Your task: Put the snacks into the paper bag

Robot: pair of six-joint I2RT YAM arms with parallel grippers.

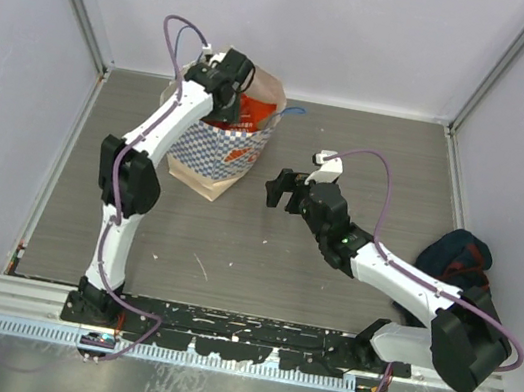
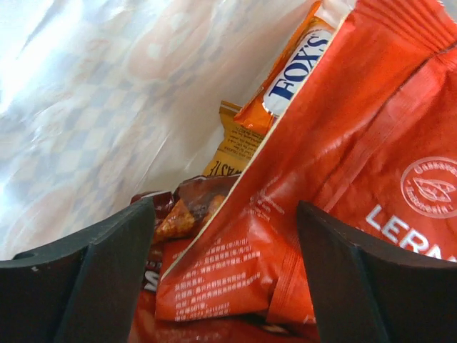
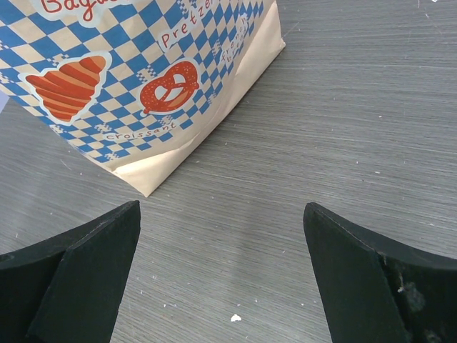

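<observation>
The paper bag (image 1: pixel 216 156) stands upright at the back left of the table, tan with a blue-and-white checked band. My left gripper (image 1: pixel 229 84) reaches down into its mouth, open. In the left wrist view the gripper (image 2: pixel 225 286) hangs just above the snacks inside: a red-orange pack with white lettering (image 2: pixel 357 186), an orange pack with a white label (image 2: pixel 293 71), a yellow-orange pack (image 2: pixel 232 143) and a dark red chip bag (image 2: pixel 178 214). My right gripper (image 1: pixel 281 191) is open and empty, low over the table right of the bag, whose lower band (image 3: pixel 136 78) shows at the upper left of its view.
A dark navy cloth bag with red trim (image 1: pixel 456 257) lies at the right edge of the table beside my right arm. Grey walls with metal posts enclose the table on three sides. Small white crumbs (image 3: pixel 235 317) lie on the wood-grain surface.
</observation>
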